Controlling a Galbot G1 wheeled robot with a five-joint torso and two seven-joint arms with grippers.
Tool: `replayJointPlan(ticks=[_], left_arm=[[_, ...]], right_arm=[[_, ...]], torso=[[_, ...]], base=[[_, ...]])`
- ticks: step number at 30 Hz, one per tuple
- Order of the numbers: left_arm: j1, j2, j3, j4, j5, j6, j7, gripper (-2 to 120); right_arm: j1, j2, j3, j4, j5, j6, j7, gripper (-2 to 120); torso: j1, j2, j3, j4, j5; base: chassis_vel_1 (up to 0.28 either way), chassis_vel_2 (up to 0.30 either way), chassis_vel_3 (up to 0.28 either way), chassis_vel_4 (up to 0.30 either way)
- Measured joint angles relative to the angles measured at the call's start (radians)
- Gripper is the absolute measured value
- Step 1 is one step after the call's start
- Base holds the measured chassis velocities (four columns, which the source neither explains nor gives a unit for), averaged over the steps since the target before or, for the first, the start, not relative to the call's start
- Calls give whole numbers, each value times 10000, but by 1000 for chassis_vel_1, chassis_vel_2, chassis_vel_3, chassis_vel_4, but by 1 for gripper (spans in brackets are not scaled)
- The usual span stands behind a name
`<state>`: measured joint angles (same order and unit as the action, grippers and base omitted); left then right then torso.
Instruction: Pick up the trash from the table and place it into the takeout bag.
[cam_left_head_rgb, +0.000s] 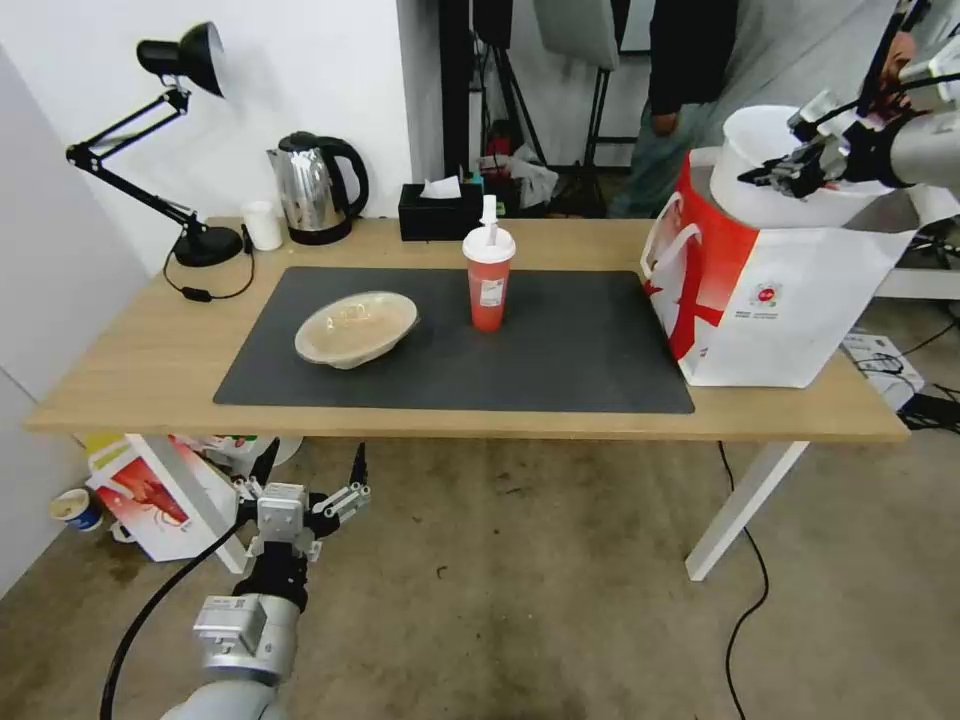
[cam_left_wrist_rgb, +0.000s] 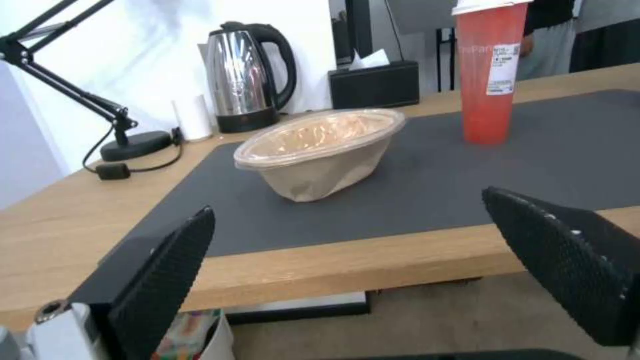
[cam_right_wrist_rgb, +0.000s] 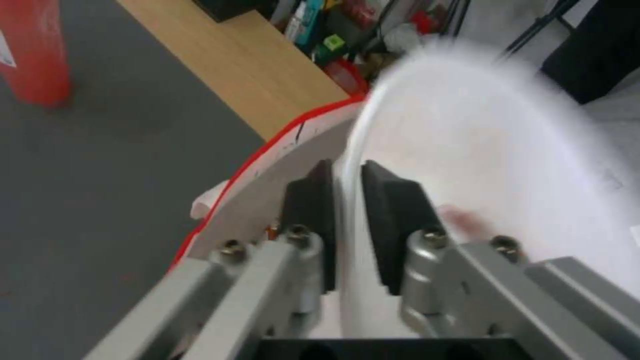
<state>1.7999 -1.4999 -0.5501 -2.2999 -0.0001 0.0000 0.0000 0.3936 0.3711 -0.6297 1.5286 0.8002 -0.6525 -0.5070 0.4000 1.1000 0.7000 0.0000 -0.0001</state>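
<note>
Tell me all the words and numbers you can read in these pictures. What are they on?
Red cup: faint letters high on its side, too blurred to read.
Cup's white label: lines of tiny print, too small to read.
White takeout bag: a small red logo with tiny print under it, too small to read.
Kettle and tissue box: no words show.
Nothing can be read for sure.

White walls (cam_left_head_rgb: 300, 70) enclose the far left corner. The floor (cam_left_head_rgb: 520, 600) is stained grey concrete with black cables (cam_left_head_rgb: 745, 560) at right. A black articulated desk lamp (cam_left_head_rgb: 160, 130) stands far left; light stands and dark equipment (cam_left_head_rgb: 520, 90) occupy the far centre. Boxes (cam_left_head_rgb: 150, 495) lie near left.
</note>
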Motion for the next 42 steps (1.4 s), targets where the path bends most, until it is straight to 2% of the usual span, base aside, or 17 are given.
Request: replayJointPlan(ticks=[2,4,7,8,11,12,16,17,21,26,30,31,35,40,42], left_arm=[[0,0,0,0,0,0,0,100],[0,0,0,0,0,0,0,100],[0,0,0,0,0,0,0,100],[0,0,0,0,0,0,0,100],[0,0,0,0,0,0,0,100],[0,0,0,0,0,0,0,100],[0,0,0,0,0,0,0,100],[0,0,0,0,0,0,0,100],[0,0,1,0,0,0,0,100],[0,0,0,0,0,0,0,100],[0,0,0,0,0,0,0,100],[0,0,0,0,0,0,0,100],[0,0,0,0,0,0,0,100],[0,0,0,0,0,0,0,100],[0,0,0,0,0,0,0,100]], right_arm=[[-14,12,29,0,0,0,24,23],[-17,15,38,2,0,0,32,25],[-28,26,66,51,11,0,71,44],[-28,26,66,51,11,0,71,44],[-17,41,73,61,33,-11,112,60],[-17,41,73,61,33,-11,112,60],[11,47,99,149,129,-30,227,77],[11,47,99,149,129,-30,227,77],[-14,59,441,448,842,-57,742,96],[-150,83,970,957,1808,-180,1419,100],[-539,163,2025,1870,2983,-246,2491,100],[-539,163,2025,1870,2983,-246,2491,100],[-1437,175,3434,3091,4176,-231,3805,100],[-2307,163,4262,3884,4769,1,4728,100],[-3432,187,5262,4514,4924,246,5291,100]], torso=[[1,0,0,1,0],[1,0,0,1,0],[0,0,0,-1,1],[0,0,0,-1,1],[0,0,0,0,1],[0,0,0,0,1],[1,0,0,0,1],[1,0,0,0,1],[1,0,0,-1,0],[0,0,0,-1,1],[0,0,0,0,-2],[0,0,0,0,-2],[0,1,-1,0,-2],[0,1,-1,0,-3],[0,0,0,1,2]], base=[[0,0,0,0],[0,0,0,0],[0,0,0,0],[0,0,0,0],[0,0,0,0],[0,0,0,0],[0,0,0,0],[0,0,0,0],[0,0,0,0],[0,0,0,0],[0,0,0,0],[0,0,0,0],[0,0,0,0],[0,0,0,0],[0,0,0,0]])
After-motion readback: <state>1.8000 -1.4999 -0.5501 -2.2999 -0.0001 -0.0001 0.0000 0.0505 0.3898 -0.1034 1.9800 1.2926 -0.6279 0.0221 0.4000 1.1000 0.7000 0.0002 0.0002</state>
